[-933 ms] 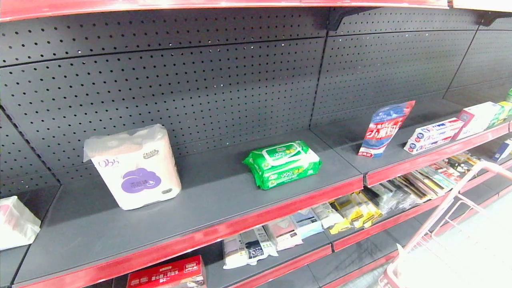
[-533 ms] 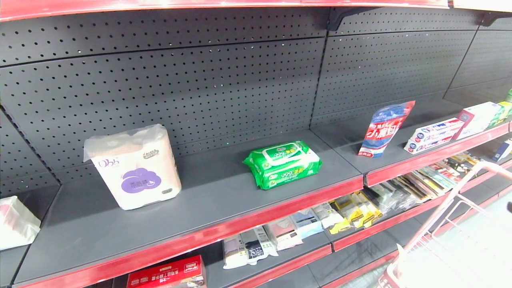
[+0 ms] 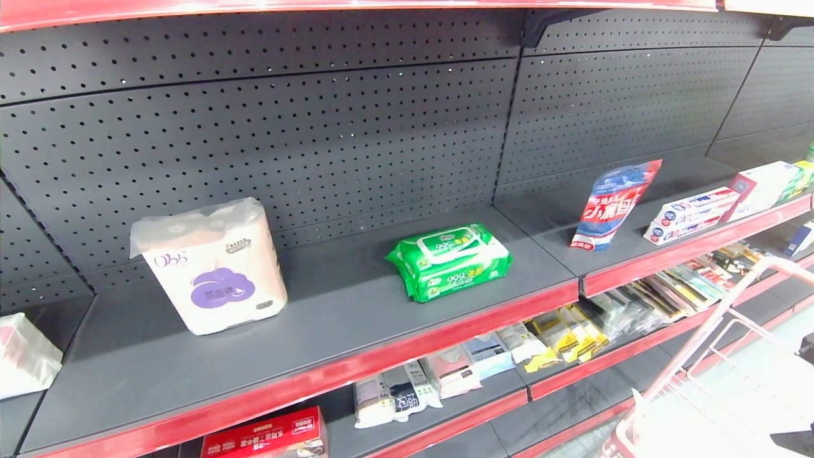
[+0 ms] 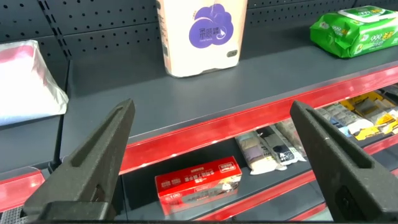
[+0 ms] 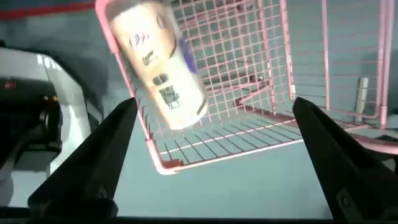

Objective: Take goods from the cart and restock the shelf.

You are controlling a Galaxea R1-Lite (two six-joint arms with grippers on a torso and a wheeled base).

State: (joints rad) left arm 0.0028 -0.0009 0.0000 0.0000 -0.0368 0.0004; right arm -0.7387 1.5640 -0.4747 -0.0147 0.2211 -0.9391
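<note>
Left gripper: the left gripper (image 4: 211, 109) was wide open with nothing in it. It hung in front of the shelf, near the red front edge.
Right gripper: the right gripper (image 5: 214, 102) was wide open too and held nothing. It was over the cart.
Cart: the pink wire cart (image 3: 718, 312) stood at the right side, in front of the lower shelves. From the right wrist, its wire basket (image 5: 249, 134) was seen from above.
Goods in the cart: a white pack with blue print (image 5: 158, 62) lay by a corner of the basket. It was too blurry to tell what it was.
Shelf: the dark shelf (image 3: 318, 318) had a red front edge and a back wall full of small holes.
Toilet paper: a white pack of toilet paper (image 3: 213, 267) stood upright on the left part of the shelf.
Wipes: a green pack of wipes (image 3: 448, 261) lay flat, well apart from the toilet paper, to its right.
Next part of the shelf: a blue and red pouch (image 3: 613, 203) stood there, and long toothpaste boxes (image 3: 690, 214) lay near it.
Far left: a white bag (image 3: 25, 356) sat on the next shelf part.
Lower shelf: a red box (image 3: 267, 436) and a row of small packs (image 3: 445, 372) lay there.
</note>
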